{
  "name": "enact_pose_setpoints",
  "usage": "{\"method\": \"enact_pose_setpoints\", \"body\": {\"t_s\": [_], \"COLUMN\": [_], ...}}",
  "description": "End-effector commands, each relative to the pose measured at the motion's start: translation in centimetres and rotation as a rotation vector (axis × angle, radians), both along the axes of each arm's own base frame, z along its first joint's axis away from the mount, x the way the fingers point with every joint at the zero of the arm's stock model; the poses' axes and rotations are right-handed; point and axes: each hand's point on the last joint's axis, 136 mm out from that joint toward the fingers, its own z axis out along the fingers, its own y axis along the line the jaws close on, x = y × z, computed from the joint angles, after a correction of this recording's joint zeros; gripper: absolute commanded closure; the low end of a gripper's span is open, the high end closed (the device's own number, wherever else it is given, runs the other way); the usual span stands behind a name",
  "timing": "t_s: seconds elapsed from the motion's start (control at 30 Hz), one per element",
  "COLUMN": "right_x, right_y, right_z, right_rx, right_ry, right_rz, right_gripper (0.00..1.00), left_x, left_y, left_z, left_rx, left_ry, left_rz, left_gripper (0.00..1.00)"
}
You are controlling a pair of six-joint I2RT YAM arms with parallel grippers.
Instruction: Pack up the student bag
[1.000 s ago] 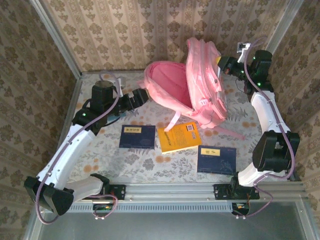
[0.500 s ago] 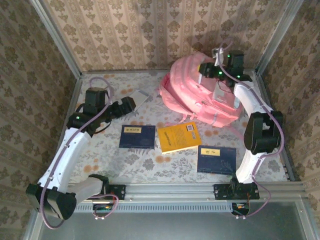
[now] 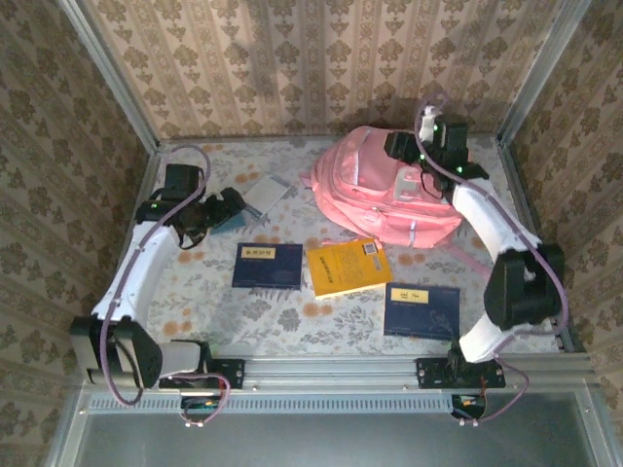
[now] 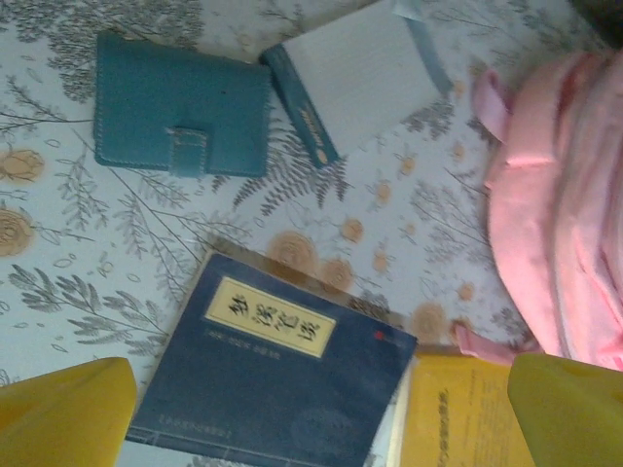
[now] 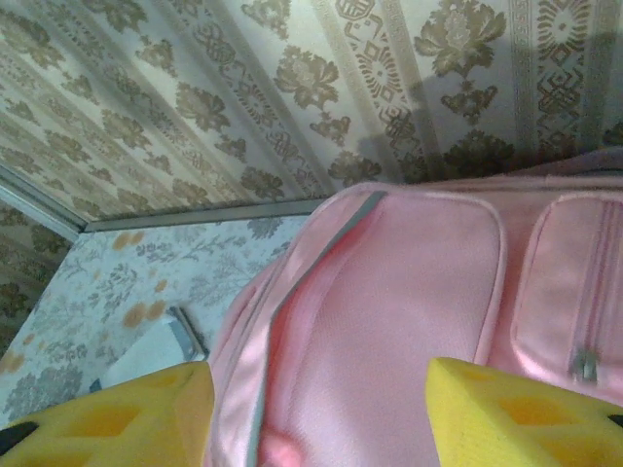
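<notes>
Pink backpack [image 3: 389, 199] is lying flat at the far right of the surface [image 3: 195, 282], zip pockets and pale stripe facing up. Right claw [image 5: 316, 384] is hovering just over it, jaws apart, gripping nothing. Left claw [image 4: 321, 404] is gaping wide above a dark blue book [image 4: 273, 379].

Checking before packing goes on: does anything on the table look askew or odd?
The student bag lies slumped flat at the far right, front pockets up, not upright for loading. The yellow book sits skewed beside the straighter dark blue book.
</notes>
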Motion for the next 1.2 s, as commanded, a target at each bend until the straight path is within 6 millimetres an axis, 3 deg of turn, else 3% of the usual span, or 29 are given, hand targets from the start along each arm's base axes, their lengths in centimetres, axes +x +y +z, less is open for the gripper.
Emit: {"method": "enact_pose_setpoints", "body": {"t_s": [0.0,0.13,0.3,0.43,0.6,0.73,0.93,1.17], "right_x": [-3.4,-8.2,-14.3,-19.4,-23.8,-25.8,-26.4,-26.3], "right_y": [1.6,6.5,12.8,15.7,14.7,13.0,12.3,12.7], "right_z": [1.6,-0.1,-5.0,-7.0,-8.1,-8.0,-7.4,-7.3], "right_rx": [-0.035,0.006,0.116,0.109,0.128,0.115,0.087,0.100], "right_ry": [-0.098,-0.087,0.118,0.189,0.220,0.202,0.178,0.183], "right_rz": [-0.088,0.011,0.282,0.459,0.526,0.516,0.525,0.535], "right_gripper": [0.41,0.42,0.44,0.43,0.42,0.41,0.41,0.41], "left_x": [3.4,7.9,12.7,14.9,15.5,14.9,13.4,10.2], "left_y": [1.8,2.6,2.8,3.2,3.1,2.8,2.5,0.9], "left_z": [-0.7,-3.5,-5.9,-7.7,-10.9,-13.0,-13.2,-13.5], "left_rx": [0.006,-0.017,-0.086,-0.059,-0.081,-0.106,-0.153,-0.270], "left_ry": [-0.005,0.062,0.078,0.126,0.215,0.299,0.327,0.369], "left_rz": [0.070,0.031,-0.047,-0.095,-0.141,-0.143,-0.086,-0.029], "left_gripper": [0.00,0.00,0.00,0.00,0.00,0.00,0.00,0.00]}}
